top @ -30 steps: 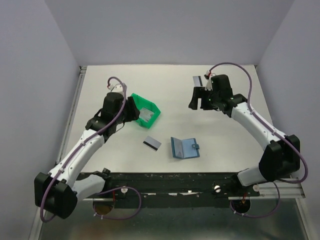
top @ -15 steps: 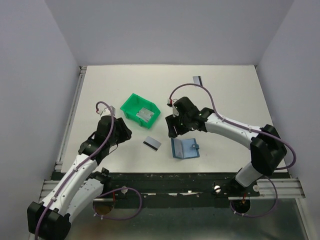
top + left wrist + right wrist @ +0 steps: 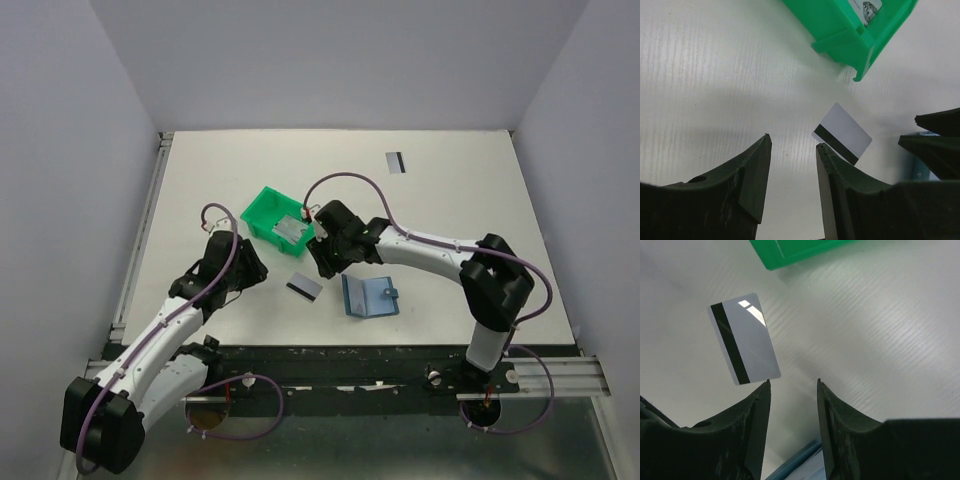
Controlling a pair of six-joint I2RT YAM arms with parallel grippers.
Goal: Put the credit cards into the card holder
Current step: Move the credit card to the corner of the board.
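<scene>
One credit card (image 3: 303, 287), silvery with a dark stripe, lies flat on the table between both grippers. In the left wrist view this card (image 3: 842, 134) lies just beyond my right fingertip. In the right wrist view the card (image 3: 744, 338) is ahead of my left fingertip. A second card (image 3: 291, 231) rests in the green bin (image 3: 268, 213), and a third card (image 3: 396, 162) lies far back. The card holder (image 3: 370, 296) lies open, its blue edge (image 3: 800, 462) below the right jaws. Left gripper (image 3: 260, 270) (image 3: 792, 142) and right gripper (image 3: 322, 266) (image 3: 792, 382) are open, holding nothing.
The green bin (image 3: 850, 30) (image 3: 790, 247) stands just behind the loose card, close to both wrists. The right arm's dark fingers (image 3: 935, 135) show at the right edge of the left wrist view. Grey walls enclose the white table (image 3: 450, 210).
My right arm swung from the back right down to the middle, and its jaws narrowed. My left arm drew back from the green bin toward the loose card. The cards have not moved.
</scene>
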